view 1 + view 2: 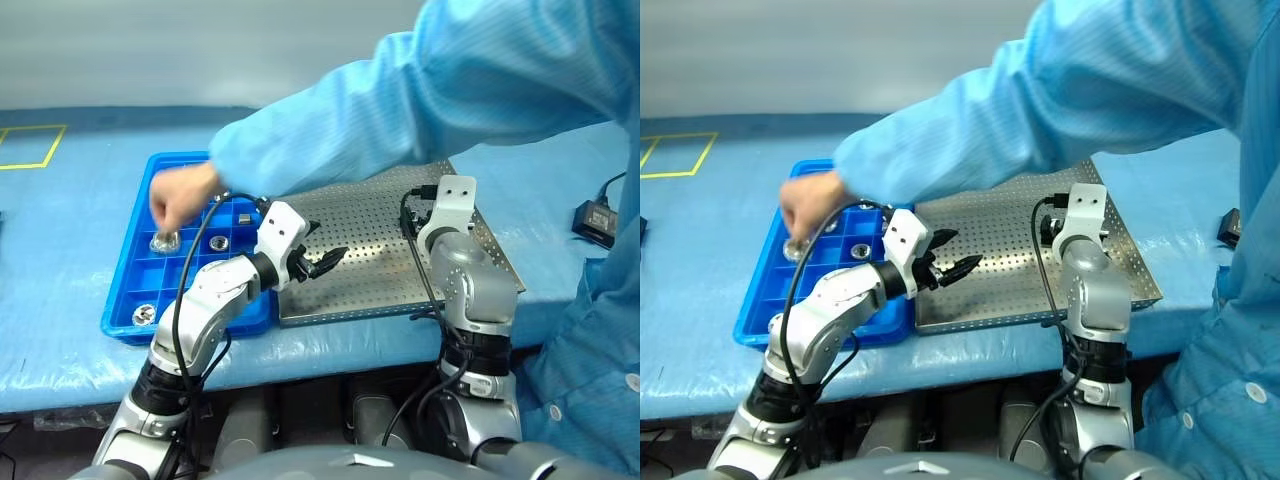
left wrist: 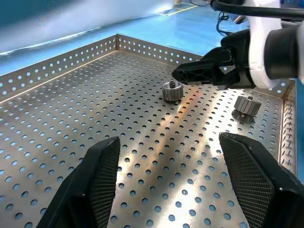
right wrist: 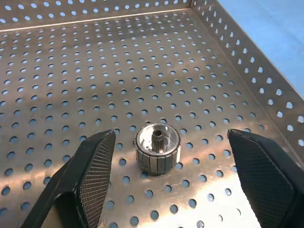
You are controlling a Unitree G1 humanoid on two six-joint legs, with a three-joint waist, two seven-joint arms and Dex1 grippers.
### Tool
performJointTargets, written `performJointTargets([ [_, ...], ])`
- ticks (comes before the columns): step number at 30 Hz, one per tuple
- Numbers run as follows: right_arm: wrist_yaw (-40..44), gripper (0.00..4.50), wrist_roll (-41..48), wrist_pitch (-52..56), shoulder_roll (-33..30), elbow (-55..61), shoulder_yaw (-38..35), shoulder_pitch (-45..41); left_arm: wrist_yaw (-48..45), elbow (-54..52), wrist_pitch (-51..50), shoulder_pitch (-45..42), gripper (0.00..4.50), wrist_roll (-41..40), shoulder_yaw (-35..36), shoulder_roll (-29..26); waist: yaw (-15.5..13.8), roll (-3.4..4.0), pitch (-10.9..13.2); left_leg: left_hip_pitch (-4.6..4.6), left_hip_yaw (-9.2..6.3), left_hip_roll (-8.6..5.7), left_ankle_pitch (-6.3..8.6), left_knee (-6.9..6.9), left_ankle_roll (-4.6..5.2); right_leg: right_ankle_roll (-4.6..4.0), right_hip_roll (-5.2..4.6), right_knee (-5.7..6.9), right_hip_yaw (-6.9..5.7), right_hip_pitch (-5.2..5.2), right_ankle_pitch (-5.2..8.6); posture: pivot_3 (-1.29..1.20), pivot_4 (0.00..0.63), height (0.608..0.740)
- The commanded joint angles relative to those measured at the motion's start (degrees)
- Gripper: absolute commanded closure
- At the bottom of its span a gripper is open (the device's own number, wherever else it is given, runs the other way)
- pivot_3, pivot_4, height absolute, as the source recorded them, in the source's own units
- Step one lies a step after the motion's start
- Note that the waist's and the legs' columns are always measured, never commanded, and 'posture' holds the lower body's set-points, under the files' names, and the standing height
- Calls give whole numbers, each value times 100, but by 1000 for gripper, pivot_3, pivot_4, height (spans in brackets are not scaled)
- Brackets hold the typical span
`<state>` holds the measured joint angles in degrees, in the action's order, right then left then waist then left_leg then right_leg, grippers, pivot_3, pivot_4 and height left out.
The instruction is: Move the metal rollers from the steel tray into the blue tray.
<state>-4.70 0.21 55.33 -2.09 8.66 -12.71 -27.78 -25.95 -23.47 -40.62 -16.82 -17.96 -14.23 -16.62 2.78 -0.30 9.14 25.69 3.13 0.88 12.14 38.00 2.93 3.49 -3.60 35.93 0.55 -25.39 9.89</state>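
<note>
The steel tray [image 1: 385,285] lies mid-table with the blue tray [image 1: 128,272] touching its left side. One metal roller [image 3: 157,147] stands upright on the perforated floor between the spread fingers of my right gripper [image 3: 171,135], which is open and clear of it. A second roller [image 2: 247,105] lies near the tray's corner wall. My left gripper [image 2: 169,139] hovers open and empty over the tray's left part. Rollers [image 1: 219,242] sit in the blue tray's compartments. A person's hand [image 1: 180,203] holds another roller [image 1: 165,241] there.
The person's blue sleeve [image 1: 400,110] reaches across both trays from the right, above my arms. A black adapter [image 1: 595,216] lies at the table's right edge. Yellow tape [image 1: 35,148] marks the blue cloth at far left.
</note>
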Motion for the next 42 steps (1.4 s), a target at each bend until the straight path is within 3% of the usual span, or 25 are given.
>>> performJointTargets([
  [1,-188,523,111,-304,32,-413,-234,-340,11,-194,114,16,898,33,-27,37,-10,0,0,0,1,-2,0,-1,1,3,0,-1,3,-1,-2,-66,150,740],
  [11,-655,523,264,-1086,25,-2061,-559,-1049,138,-388,23,125,898,89,-17,-29,-71,1,0,1,10,-8,7,-4,12,14,-4,-7,13,-1,-4,-28,150,740],
  [18,-924,523,355,-1224,56,-2479,-606,-1165,182,-465,-26,165,898,109,42,-54,-69,2,0,-4,9,-6,4,-4,9,13,-3,-1,13,0,-4,-18,150,740],
  [21,-1020,1097,444,-1243,77,-2570,-679,-1199,202,-460,-28,170,898,122,37,-58,-68,2,0,-4,10,-6,4,-3,9,14,-3,-1,13,0,-5,-19,150,740],
  [26,-1157,2725,542,-1339,130,-2526,-716,-1158,220,-442,-33,155,898,130,53,-66,-71,2,0,-3,9,-6,4,-4,10,38,-3,-2,13,0,-19,-22,150,740],
  [33,-1034,2791,666,-1263,220,-1813,-612,-915,277,-479,-87,248,898,127,214,-154,-62,2,0,-4,8,-5,4,-4,10,41,-3,-2,13,1,-21,-18,150,740],
  [38,818,2791,1385,-604,-22,-209,726,-421,334,-714,-245,384,898,73,587,-358,-29,3,0,-8,9,1,3,-4,9,41,2,-1,14,1,-21,10,150,740],
  [42,2231,2791,2214,-14,-520,1220,1922,64,508,-1090,-705,659,898,294,945,-906,-27,2,-1,-16,6,32,1,-12,4,34,21,2,10,1,-17,36,150,740],
])
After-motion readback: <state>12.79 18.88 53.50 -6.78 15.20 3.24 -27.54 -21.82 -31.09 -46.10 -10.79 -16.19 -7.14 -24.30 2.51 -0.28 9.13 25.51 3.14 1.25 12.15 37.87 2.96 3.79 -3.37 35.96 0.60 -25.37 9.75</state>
